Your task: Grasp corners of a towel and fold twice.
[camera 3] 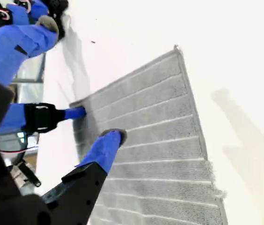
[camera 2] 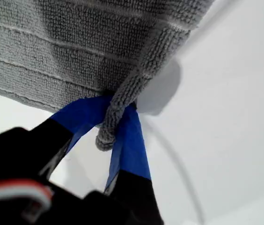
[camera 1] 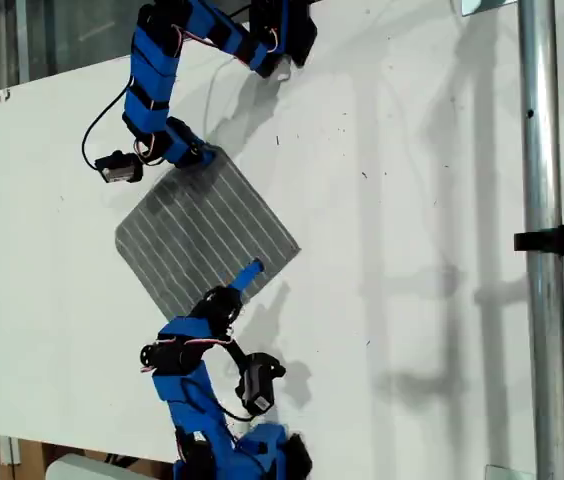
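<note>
pinched between the blue jaws of my first gripper [camera 2: 118, 129], one corner [camera 2: 107, 136] of the towel [camera 1: 207, 232] bunched up; that wrist view showed it. my second gripper [camera 3: 94, 136] hovered spread over the cloth on the white table [camera 1: 412, 200]. no writing was legible.

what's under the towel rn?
Only the white table shows around the towel; whatever lies beneath is covered. My first gripper pinches one corner; my second gripper hangs open above the cloth.
</note>
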Tool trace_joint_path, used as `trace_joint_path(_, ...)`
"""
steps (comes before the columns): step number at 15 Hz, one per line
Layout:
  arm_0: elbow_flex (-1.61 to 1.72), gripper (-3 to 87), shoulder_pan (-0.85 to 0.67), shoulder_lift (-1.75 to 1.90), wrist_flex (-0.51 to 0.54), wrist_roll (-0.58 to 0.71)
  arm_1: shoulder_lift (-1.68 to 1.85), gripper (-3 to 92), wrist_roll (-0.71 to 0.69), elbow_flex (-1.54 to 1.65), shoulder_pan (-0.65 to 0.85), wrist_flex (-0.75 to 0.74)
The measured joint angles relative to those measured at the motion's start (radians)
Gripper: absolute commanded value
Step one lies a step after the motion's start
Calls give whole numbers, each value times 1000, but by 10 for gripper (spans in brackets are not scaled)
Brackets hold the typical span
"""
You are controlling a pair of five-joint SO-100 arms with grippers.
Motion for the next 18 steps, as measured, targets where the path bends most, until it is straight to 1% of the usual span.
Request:
trace_joint_path(3, -23, 331, -31, -230, -100, 0, 0, -2, 0, 0, 0, -2)
trace_joint_path(6, -25, 292, -66, -341, -229, -14, 0, -2, 0, 0, 0, -2)
trace_joint_path(9, -49, 255, -66, -420, -322, -29, 0, -2, 0, 0, 0, -2)
trace_joint_path(11, -61, 258, -26, -459, -370, -64, 0, -2, 0, 0, 0, -2)
trace_joint_path(14, -71, 269, 40, -517, -382, -155, 0, -2, 0, 0, 0, -2)
trace_joint_path(17, -75, 264, 38, -523, -313, -233, 0, -2, 0, 0, 0, -2)
trace_joint_path(18, -75, 238, 38, -523, -298, -239, 0, -2, 0, 0, 0, -2)
